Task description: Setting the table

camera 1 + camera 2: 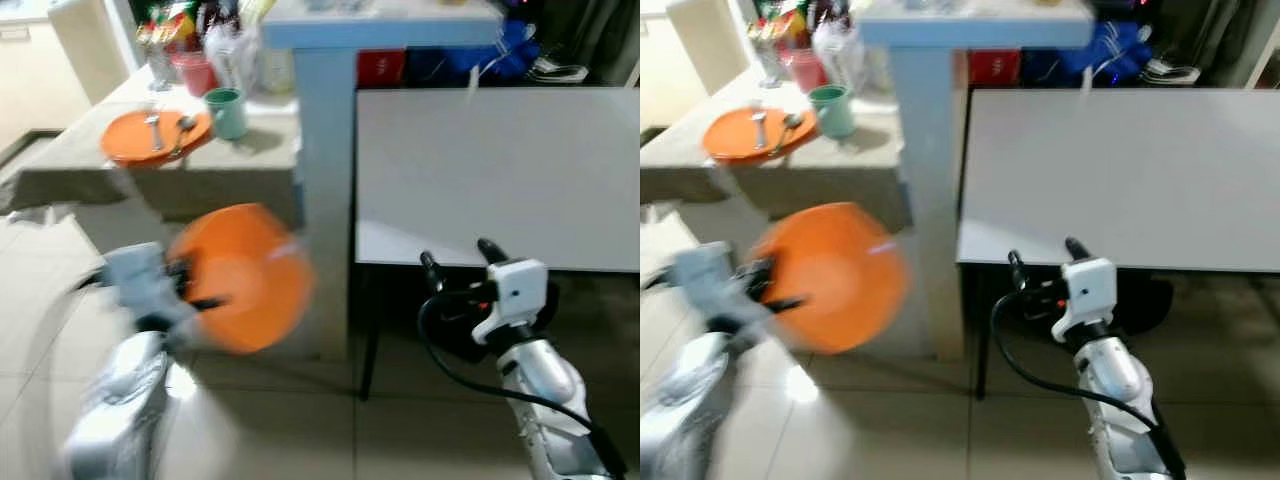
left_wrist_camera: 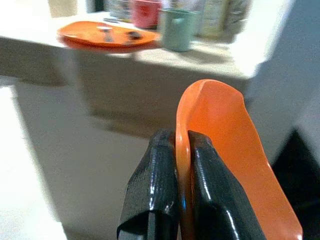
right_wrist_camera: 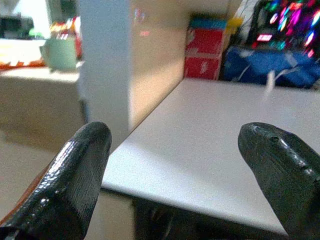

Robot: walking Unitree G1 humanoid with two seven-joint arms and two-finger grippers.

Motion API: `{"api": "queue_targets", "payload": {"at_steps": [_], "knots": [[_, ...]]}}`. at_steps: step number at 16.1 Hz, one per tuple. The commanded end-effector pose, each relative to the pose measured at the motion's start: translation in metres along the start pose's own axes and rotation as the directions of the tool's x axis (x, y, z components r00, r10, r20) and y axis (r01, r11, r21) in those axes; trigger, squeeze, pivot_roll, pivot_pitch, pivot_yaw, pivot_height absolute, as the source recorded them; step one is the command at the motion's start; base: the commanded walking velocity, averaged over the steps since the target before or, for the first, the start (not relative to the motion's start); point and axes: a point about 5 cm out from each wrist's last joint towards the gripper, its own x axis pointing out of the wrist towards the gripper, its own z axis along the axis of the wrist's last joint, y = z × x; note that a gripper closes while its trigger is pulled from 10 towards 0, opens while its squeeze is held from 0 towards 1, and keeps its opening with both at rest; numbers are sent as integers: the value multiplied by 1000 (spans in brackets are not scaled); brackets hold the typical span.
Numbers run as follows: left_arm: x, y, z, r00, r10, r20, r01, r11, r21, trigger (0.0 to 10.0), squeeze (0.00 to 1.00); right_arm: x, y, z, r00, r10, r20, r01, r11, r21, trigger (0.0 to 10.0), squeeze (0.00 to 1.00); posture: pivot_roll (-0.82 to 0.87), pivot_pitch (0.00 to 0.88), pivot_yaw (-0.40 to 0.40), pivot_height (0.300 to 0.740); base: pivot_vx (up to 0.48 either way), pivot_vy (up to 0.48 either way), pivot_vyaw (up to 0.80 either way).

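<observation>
My left gripper (image 1: 195,285) is shut on the rim of an orange bowl (image 1: 245,278), held on edge over the floor left of the pillar; in the left wrist view its black fingers (image 2: 155,185) pinch the bowl (image 2: 225,150). My right gripper (image 1: 455,257) is open and holds nothing, just in front of the near edge of the white table (image 1: 500,170). An orange plate (image 1: 150,135) with a fork and spoon on it lies on the beige counter (image 1: 80,165), next to a green cup (image 1: 227,110).
A pale blue pillar (image 1: 325,180) stands between counter and white table. A red cup (image 1: 195,72) and packets crowd the counter's back. Blue bags and a red box (image 1: 380,66) sit behind the white table. Tiled floor lies below.
</observation>
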Motion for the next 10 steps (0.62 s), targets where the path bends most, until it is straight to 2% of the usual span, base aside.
{"api": "queue_targets", "payload": {"at_steps": [1, 2, 3, 4, 6, 8, 10], "knots": [[-13, 10, -3, 1000, -10, -14, 10, 1000, -5, 0, 0, -2, 6, 0, 1000, 32, -3, -31, 999, 20, 10000, 0, -147, 6, 81, 740, 0, -431, 0], [-24, 10, -16, 995, -56, -76, 56, 998, -12, 0, 0, -1, 10, -1, 999, 45, -6, -44, 999, 30, 10000, 0, -131, 10, 92, 740, 0, -431, 0], [-25, 6, -21, 992, -80, -95, 79, 997, -14, 0, 0, 1, 14, -1, 998, 58, -2, -58, 997, 41, 10000, 0, -132, 10, 94, 740, 0, -435, 0], [-24, 4, -21, 992, -84, -90, 83, 996, -18, 0, 0, 2, 15, -1, 998, 63, 0, -62, 997, 41, 10000, 0, -132, 10, 95, 740, 0, -435, 0], [-12, -9, -10, 992, -122, -38, 120, 992, -34, 0, 0, 5, 19, 2, 999, 53, 9, -53, 998, 28, 10000, 0, -141, 11, 101, 740, 0, -431, 647], [-9, -12, -4, 988, -156, -12, 155, 988, -17, 0, 0, 3, 19, 3, 999, 44, 10, -44, 999, 32, 10000, 0, -147, 13, 104, 740, 0, -428, 638], [-1, -23, 5, 978, -208, 21, 208, 978, -7, 0, 0, 1, 20, 4, 999, 40, 12, -40, 999, 27, 10000, 0, -160, 15, 110, 740, 0, -428, 634]]}}
